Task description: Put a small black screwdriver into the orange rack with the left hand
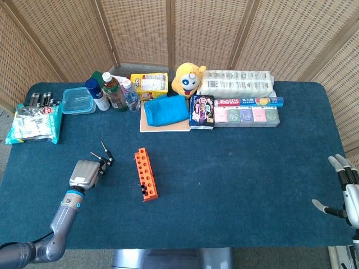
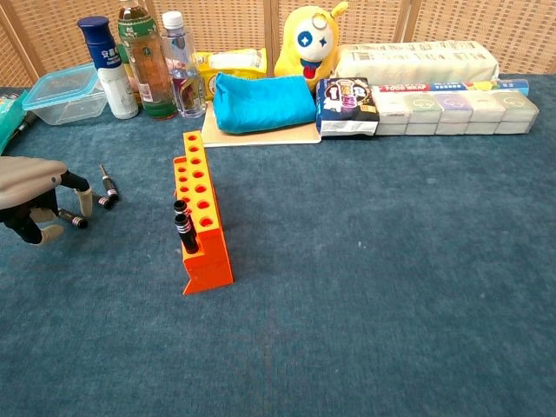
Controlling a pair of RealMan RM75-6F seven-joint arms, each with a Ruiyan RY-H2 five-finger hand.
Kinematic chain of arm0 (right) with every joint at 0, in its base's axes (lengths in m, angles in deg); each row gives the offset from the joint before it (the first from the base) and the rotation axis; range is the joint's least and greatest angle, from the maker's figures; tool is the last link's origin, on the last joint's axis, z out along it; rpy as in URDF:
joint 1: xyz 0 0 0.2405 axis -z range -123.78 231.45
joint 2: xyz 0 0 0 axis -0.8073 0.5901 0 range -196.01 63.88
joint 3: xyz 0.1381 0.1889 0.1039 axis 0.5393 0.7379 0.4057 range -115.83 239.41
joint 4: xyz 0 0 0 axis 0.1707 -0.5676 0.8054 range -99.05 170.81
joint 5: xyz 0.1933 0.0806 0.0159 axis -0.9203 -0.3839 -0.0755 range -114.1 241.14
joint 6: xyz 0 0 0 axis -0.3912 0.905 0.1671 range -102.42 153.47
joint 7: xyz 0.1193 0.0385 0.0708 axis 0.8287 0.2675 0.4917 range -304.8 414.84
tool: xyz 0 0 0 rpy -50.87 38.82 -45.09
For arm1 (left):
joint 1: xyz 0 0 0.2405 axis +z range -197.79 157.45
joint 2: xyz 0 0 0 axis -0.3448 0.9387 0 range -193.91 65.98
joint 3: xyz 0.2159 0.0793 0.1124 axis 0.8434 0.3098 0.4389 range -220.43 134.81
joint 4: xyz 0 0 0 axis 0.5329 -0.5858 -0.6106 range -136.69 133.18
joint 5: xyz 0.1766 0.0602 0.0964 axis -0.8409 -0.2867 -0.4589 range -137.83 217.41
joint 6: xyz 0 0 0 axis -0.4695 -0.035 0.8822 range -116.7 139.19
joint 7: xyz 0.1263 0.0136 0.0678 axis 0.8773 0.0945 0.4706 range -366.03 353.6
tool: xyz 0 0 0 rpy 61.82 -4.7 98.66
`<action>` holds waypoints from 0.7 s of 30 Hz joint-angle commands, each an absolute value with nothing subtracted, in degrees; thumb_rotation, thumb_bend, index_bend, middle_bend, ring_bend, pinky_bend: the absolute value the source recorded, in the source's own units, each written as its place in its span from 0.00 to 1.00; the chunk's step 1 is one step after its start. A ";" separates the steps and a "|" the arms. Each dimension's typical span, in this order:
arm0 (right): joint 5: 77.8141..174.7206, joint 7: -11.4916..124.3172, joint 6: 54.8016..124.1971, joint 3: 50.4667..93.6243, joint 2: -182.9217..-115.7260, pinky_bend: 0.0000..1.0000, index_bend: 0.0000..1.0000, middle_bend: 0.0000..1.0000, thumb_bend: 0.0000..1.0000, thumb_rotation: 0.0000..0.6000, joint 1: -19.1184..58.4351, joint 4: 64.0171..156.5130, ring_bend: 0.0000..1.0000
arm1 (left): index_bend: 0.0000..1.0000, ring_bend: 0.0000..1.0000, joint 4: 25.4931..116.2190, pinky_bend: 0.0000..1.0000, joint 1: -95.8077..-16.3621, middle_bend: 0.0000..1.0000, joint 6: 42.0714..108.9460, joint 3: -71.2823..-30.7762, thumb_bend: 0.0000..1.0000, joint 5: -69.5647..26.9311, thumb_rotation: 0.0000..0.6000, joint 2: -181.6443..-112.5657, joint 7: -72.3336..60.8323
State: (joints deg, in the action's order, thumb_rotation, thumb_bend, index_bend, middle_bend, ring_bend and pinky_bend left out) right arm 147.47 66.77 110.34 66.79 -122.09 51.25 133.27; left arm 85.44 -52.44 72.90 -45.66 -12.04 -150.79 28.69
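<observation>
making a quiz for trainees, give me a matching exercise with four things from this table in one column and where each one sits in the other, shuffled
Things:
1. orange rack
2. left hand
3. yellow plush toy
4. clear lidded container

Places:
A. back row, behind the blue cloth bundle
B. far left of the back row, beside the bottles
C. mid-table, with black screwdrivers standing in its near end
D. left edge, over a loose small black screwdriver

Pairs: 1-C, 2-D, 3-A, 4-B

Orange rack (image 2: 201, 228), black screwdrivers (image 2: 106, 184) with striped handles, dark blue tablecloth (image 1: 235, 179), yellow plush toy (image 1: 187, 79), blue pouch (image 2: 263, 102).
</observation>
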 commanded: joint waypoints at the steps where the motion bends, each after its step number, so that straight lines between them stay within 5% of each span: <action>1: 147.45 66.78 110.35 66.81 -122.08 0.08 0.01 0.02 0.00 1.00 51.25 133.26 0.03 | 0.40 1.00 85.22 1.00 -52.49 1.00 72.94 -45.74 0.42 -11.98 1.00 -151.00 28.78; 21: 147.15 66.68 109.96 66.79 -122.00 0.08 0.01 0.03 0.00 1.00 51.17 133.44 0.04 | 0.44 1.00 83.35 1.00 -52.17 1.00 74.44 -45.29 0.43 -14.34 1.00 -152.58 29.93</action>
State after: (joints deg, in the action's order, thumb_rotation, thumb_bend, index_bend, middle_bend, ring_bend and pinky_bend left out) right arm 147.18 66.69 109.97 66.79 -122.01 51.16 133.42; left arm 83.34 -52.18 74.40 -45.30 -14.30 -152.57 29.87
